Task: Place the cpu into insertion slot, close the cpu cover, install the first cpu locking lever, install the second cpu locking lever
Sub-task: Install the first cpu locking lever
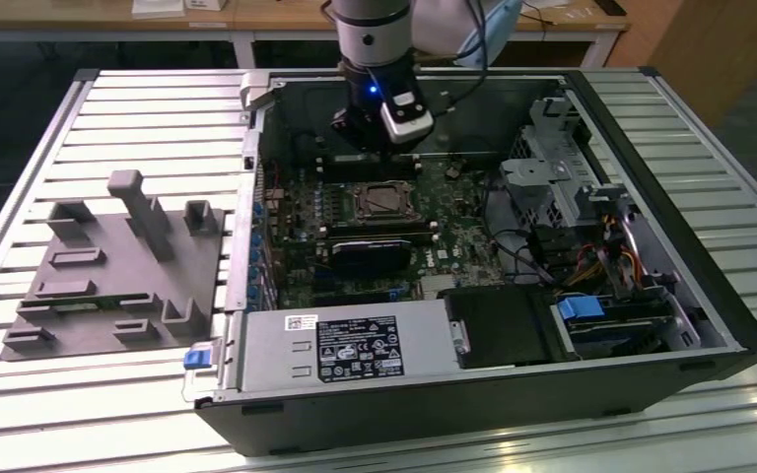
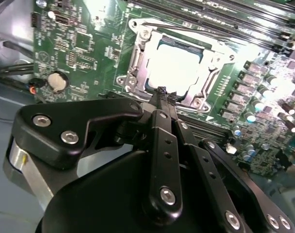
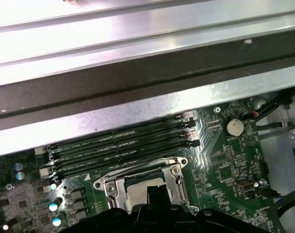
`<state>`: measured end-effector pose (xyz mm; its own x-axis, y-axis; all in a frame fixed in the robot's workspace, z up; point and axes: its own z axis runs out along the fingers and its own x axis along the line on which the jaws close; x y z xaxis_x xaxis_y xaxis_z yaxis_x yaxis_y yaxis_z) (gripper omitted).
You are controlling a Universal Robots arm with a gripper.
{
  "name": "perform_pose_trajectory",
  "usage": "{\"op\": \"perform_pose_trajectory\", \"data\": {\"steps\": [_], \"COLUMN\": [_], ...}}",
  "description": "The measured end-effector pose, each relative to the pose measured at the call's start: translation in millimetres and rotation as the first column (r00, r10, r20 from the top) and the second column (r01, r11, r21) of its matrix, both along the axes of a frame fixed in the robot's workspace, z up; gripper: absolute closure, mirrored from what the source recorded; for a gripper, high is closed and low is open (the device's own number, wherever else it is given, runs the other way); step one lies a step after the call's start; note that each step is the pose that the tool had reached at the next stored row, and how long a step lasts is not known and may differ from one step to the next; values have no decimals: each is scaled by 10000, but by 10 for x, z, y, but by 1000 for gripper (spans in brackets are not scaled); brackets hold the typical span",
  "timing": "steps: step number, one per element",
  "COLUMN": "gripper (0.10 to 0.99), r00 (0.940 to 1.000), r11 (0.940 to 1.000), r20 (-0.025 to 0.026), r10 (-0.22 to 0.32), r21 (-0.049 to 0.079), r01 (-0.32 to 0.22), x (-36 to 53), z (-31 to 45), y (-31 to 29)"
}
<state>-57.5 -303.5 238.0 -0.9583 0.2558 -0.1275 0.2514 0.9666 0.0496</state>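
Observation:
The cpu (image 2: 174, 65) lies flat in the insertion slot (image 1: 381, 200) on the motherboard, its silver top glaring under the light. The cpu cover (image 2: 136, 60), a silver frame with a square window, lies down around it. A thin lever rod (image 2: 186, 30) runs along one side of the socket. My gripper (image 2: 162, 91) is shut with nothing between its black fingers, and its tips hover just above the socket's edge. In the exterior view the gripper (image 1: 370, 148) hangs inside the case just beyond the socket. The first wrist view shows the cpu (image 3: 138, 193) beside the fingertips (image 3: 155, 194).
Long black memory slots (image 3: 123, 145) run beside the socket. A coin battery (image 2: 57, 81) sits on the board. In the exterior view a black heatsink block (image 1: 368, 258), power supply (image 1: 339, 350) and drive cage (image 1: 576, 187) fill the case. A grey fixture (image 1: 115, 266) stands at the exterior view's left.

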Motion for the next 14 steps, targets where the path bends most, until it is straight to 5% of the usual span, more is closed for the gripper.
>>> {"op": "perform_pose_trajectory", "data": {"steps": [3,4,10,14], "gripper": [984,984,984,984], "r00": [9996,9995,9995,9995], "r11": [10000,10000,10000,9992], "r20": [-280,-319,-320,-320], "r10": [-3,-7,-41,-64], "r21": [-9,-17,-66,-395], "r01": [3,7,39,51], "x": [22,25,27,30], "z": [-3,-1,-2,-3], "y": [-7,-13,-49,-67]}}
